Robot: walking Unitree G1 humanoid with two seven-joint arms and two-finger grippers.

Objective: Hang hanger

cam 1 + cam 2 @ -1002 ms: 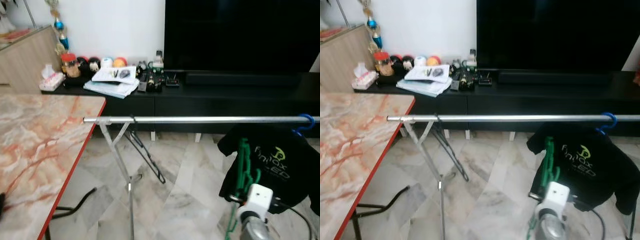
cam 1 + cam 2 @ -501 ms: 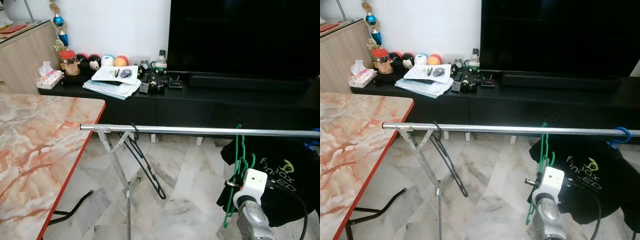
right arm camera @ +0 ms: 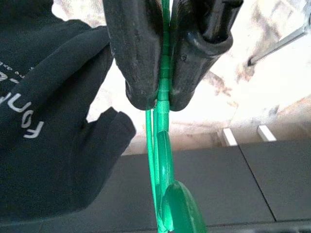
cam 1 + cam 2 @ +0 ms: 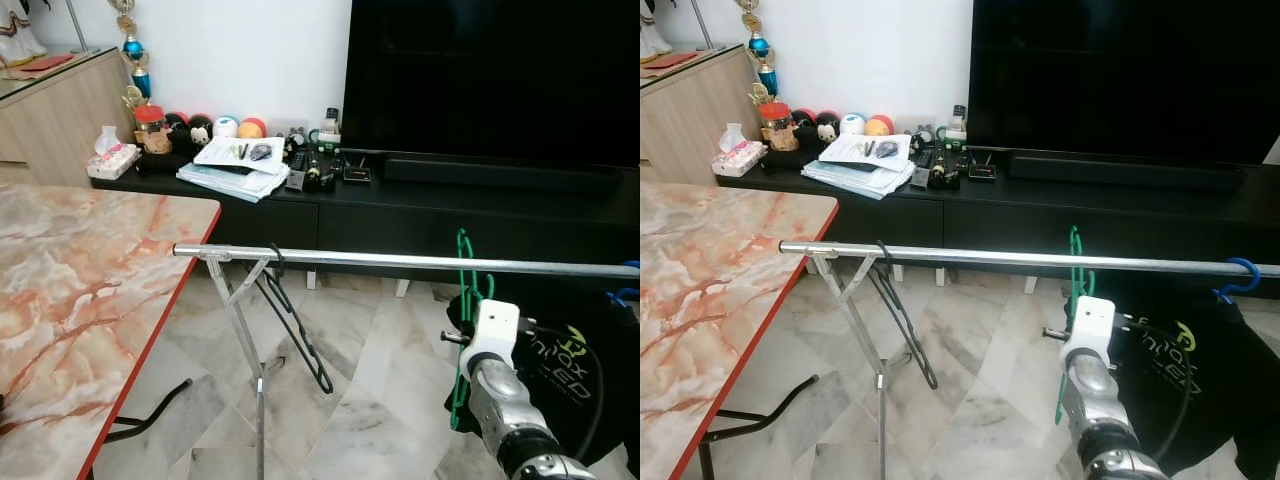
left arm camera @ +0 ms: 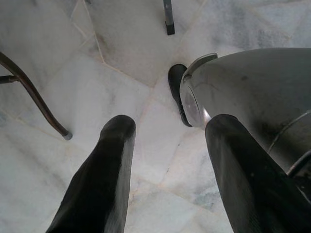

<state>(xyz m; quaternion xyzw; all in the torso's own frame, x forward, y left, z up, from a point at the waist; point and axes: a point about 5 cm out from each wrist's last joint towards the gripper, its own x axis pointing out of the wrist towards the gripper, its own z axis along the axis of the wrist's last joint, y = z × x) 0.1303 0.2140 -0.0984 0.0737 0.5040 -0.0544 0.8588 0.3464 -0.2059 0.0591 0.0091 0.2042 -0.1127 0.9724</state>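
A green plastic hanger is pinched upright in my right gripper, which is shut on its thin stem. Its upper end pokes up above the silver clothes rail and crosses it; whether it rests on the rail I cannot tell. My right wrist with its white camera box sits just below the rail. A black hanger hangs near the rail's left end. A black T-shirt hangs on a blue hanger's hook at the right. My left gripper hangs open over the floor.
A marble-topped table with a red edge stands at the left, close to the rail's end. The rack's folding legs stand below. Behind are a low black TV cabinet with papers and trinkets, and a large TV.
My right arm has lifted the green hanger from below the rail until its upper end stands above it. The camera has shifted too.
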